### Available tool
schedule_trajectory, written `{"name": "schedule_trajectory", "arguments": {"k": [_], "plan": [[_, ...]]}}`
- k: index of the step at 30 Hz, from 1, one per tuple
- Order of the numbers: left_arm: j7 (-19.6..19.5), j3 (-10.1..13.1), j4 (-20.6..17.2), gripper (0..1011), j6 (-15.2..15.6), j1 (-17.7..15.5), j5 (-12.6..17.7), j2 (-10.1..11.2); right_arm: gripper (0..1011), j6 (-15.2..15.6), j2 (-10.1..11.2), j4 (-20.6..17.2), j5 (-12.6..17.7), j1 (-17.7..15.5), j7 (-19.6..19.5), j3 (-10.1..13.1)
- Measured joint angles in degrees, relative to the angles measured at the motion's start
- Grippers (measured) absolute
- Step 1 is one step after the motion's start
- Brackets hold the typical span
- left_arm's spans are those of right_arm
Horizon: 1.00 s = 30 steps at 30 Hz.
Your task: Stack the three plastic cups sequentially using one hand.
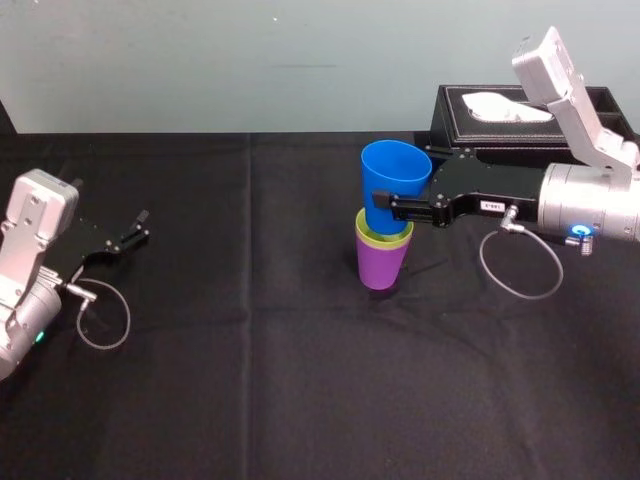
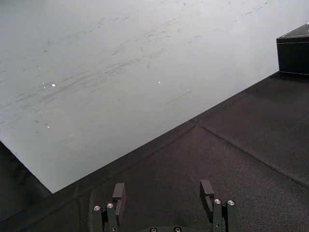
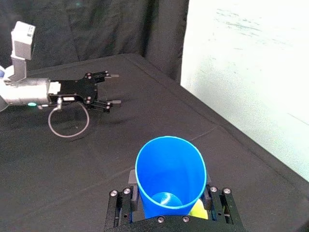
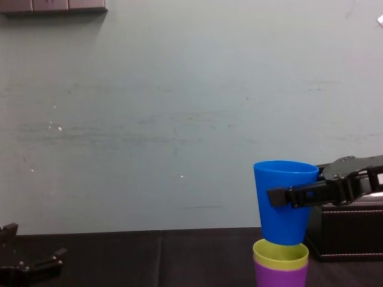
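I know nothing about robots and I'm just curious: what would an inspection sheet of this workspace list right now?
Surface: table covered in black cloth.
Job's things: yellow-green cup nested in purple cup, both upright; blue cup held over them, slightly tilted, its base about at the yellow-green rim, not seated.
Clutter: black tissue box behind the cups, on the robot's right.
Grippers: right gripper clamped on the blue cup's sides; left gripper open and idle, low over the cloth on the robot's left.
Cables: one loop at the right wrist, one at the left wrist, both clear of the cups.
Surroundings: pale wall; nothing else seen.
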Motion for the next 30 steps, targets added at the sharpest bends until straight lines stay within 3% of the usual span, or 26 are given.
{"name": "schedule_trajectory", "arguments": {"k": [14, 30], "plan": [[0.0, 0.0, 0.0, 1012, 0.0, 0.0, 0.0, 0.0, 724, -1.1, -2.2, 4.9, -1.9, 2.2, 1.1, -1.3], [0.0, 0.0, 0.0, 1011, 0.0, 0.0, 0.0, 0.0, 724, -1.6, -3.5, 7.4, -3.2, 3.2, 1.8, -1.7]]}}
